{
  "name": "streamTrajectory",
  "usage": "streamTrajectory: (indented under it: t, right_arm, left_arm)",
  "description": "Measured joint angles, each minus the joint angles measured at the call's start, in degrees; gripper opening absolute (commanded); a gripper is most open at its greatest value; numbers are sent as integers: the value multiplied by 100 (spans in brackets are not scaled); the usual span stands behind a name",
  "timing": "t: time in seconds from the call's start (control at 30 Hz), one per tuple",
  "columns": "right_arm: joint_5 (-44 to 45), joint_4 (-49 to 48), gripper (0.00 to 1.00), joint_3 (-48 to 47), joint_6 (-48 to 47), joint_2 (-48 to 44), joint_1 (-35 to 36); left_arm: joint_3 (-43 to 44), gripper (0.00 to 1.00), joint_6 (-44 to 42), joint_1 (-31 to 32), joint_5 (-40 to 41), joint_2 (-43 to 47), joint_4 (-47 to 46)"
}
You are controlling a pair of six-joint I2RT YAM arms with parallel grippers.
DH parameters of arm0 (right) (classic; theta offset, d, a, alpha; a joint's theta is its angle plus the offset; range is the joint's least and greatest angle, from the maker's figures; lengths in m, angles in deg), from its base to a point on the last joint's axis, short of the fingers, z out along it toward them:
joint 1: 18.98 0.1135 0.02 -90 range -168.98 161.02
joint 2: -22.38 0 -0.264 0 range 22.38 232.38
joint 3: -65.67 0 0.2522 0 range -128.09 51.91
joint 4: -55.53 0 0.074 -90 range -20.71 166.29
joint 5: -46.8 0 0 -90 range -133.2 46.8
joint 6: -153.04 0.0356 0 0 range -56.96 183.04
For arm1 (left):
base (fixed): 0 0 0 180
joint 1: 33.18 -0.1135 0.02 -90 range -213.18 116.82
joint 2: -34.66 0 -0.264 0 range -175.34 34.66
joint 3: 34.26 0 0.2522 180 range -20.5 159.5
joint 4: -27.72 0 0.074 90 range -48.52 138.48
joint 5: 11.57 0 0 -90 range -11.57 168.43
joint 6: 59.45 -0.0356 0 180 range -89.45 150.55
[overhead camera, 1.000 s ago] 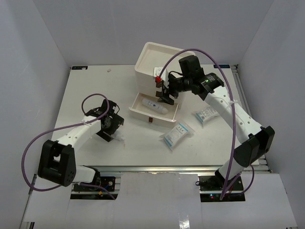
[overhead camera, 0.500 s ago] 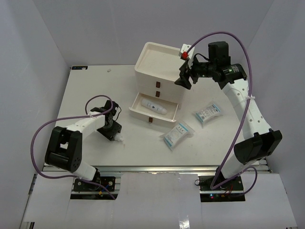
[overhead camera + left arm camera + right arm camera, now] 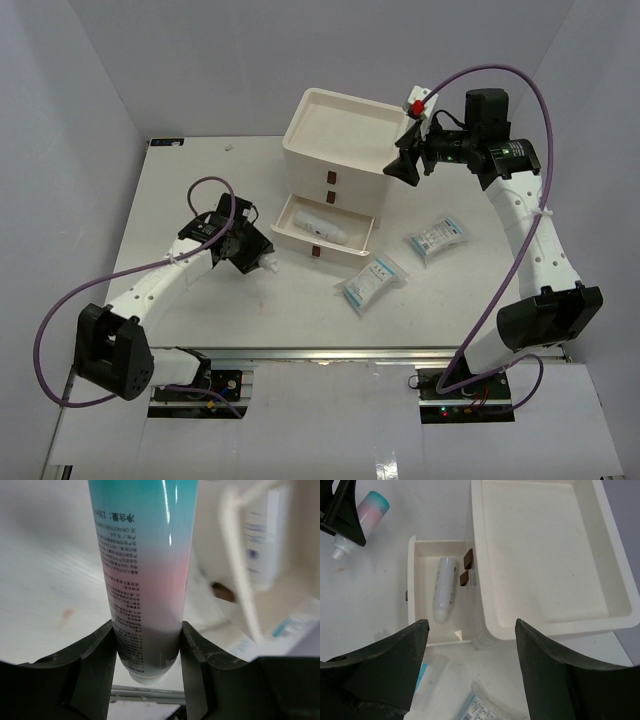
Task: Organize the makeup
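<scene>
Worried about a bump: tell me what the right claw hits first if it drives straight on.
Probably the cream drawer box, at its front rim by the brown handles, just beside the open drawer. The right claw is open and empty; depth is hard to judge.

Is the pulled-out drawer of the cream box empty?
No: in the right wrist view, a white tube lies inside the open drawer.

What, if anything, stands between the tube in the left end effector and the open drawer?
Nothing visible. The left end effector holds the tube just left of the open drawer, with only bare table between. One white tube already lies inside, with free floor beside it.
</scene>
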Motion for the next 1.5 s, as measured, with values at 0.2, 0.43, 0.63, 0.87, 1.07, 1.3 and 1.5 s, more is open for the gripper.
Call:
streamTrajectory:
  t: [0.2, 0.43, 0.63, 0.87, 1.07, 1.3, 1.5]
  right_arm:
    - [-106, -84, 76, 315, 143, -260, -264]
    - [-181, -147, 76, 643, 190, -487, -491]
    - [-221, -205, 76, 910, 210, -772, -630]
    - [-236, -264, 77, 1001, 262, -791, -647]
    - [-232, -272, 77, 1073, 266, -791, -654]
    - [-296, -277, 77, 1108, 199, -789, -654]
    - [-927, 21, 79, 1097, -556, -727, -652]
  left_arm:
    - [1419, 0, 348, 1044, -111, -379, -515]
    - [2036, 0, 905, 1325, -23, -1571, -835]
    - [2135, 18, 1441, 1325, 214, -2196, -890]
    - [2721, 58, 1733, 1325, 335, -2794, -1139]
    - [2732, 86, 1890, 1325, 316, -2921, -1292]
    - [2731, 91, 1854, 1325, 238, -2919, -1651]
    - [2525, 88, 1334, 1325, 110, -2756, -2099]
